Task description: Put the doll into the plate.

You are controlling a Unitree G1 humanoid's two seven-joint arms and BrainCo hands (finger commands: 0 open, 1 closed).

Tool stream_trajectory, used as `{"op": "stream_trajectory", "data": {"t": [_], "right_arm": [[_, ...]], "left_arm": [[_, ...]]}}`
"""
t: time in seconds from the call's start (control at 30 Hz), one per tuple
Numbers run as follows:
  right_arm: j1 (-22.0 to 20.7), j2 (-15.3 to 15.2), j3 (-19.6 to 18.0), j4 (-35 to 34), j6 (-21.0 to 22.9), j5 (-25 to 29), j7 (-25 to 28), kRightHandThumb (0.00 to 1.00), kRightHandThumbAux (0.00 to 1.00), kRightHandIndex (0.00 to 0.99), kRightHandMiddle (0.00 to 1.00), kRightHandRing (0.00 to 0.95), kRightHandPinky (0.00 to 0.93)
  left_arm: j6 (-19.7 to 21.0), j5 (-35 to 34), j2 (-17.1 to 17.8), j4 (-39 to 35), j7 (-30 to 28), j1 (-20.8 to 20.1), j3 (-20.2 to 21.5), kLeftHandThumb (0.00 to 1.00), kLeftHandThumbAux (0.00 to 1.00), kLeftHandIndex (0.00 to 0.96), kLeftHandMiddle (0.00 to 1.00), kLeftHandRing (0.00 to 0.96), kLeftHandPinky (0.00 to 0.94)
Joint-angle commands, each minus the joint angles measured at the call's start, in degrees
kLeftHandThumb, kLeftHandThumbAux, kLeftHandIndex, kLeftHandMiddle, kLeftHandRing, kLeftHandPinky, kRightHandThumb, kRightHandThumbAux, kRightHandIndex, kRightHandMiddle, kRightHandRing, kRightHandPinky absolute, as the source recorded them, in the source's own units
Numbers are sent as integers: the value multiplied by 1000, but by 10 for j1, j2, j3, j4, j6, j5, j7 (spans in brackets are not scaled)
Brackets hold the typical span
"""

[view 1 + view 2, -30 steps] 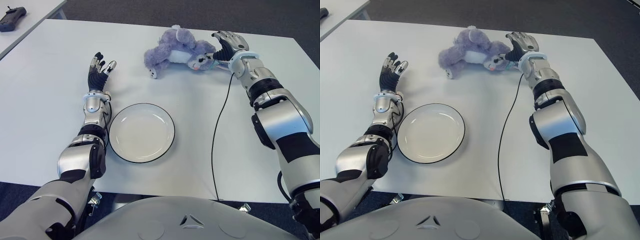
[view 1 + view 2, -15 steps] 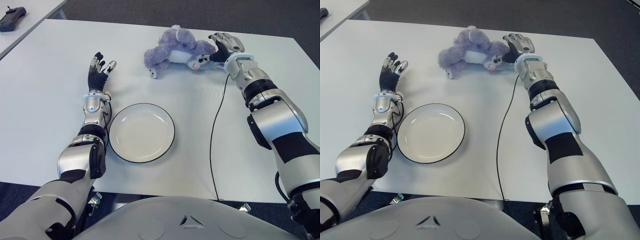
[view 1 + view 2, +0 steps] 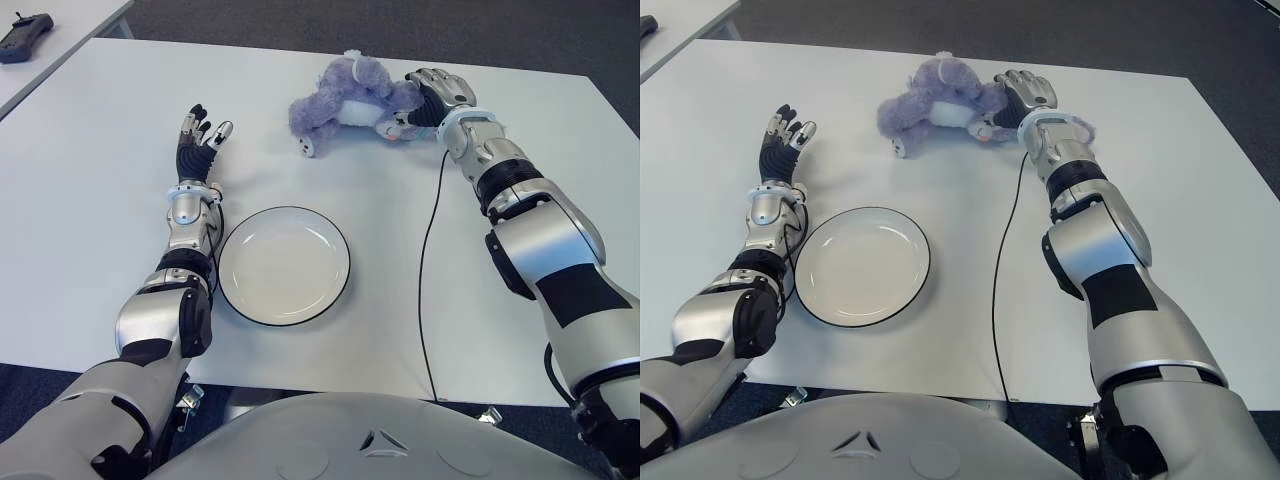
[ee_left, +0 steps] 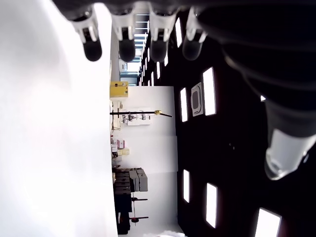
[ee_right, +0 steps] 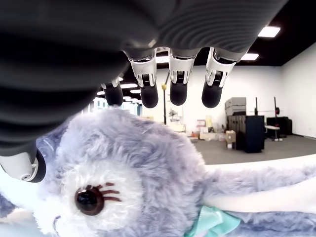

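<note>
Right hand (image 3: 432,95) sits in the upper right of centre in the left eye view, laid over the head end of the doll (image 3: 345,98), a lilac plush animal lying on its side on the white bench (image 3: 90,130). In the right wrist view the fingers (image 5: 177,81) arch over the top of the doll's head (image 5: 123,177) with the thumb down beside the face, so the hand is draped around the head but not clamped on it; the fingertips stand clear of the fur, and the grasp is not closed. A mint ribbon (image 5: 212,222) shows at the base of the doll's ear.

The doll lies in the upper middle of the eye views, well apart from the plate (image 3: 284,265), which sits lower, just left of centre, white with a dark rim and holding nothing. A black cable (image 3: 428,270) runs from near the right wrist down the bench toward the lower edge.

The left hand (image 3: 198,135) shows at the left of the frame, up and to the left of the plate, with fingers spread and pointing away from the robot, holding nothing. A dark handheld device (image 3: 24,38) lies on another surface in the upper left corner
</note>
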Motion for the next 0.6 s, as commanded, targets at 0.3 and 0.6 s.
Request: {"op": "stream_trajectory", "data": {"t": [0.3,0.6], "right_arm": [[14,24,8,12,15,-12,-2,316,413,0,0,0,33],[22,47,6,14,22,-9,-7,321,411,0,0,0,63]], "left_arm": [[42,-14,-63,94,-4,136,4,0,546,34,65,26,0],[39,-9,-64,93,0,138,-1,0,516,19,59,22,0]]}}
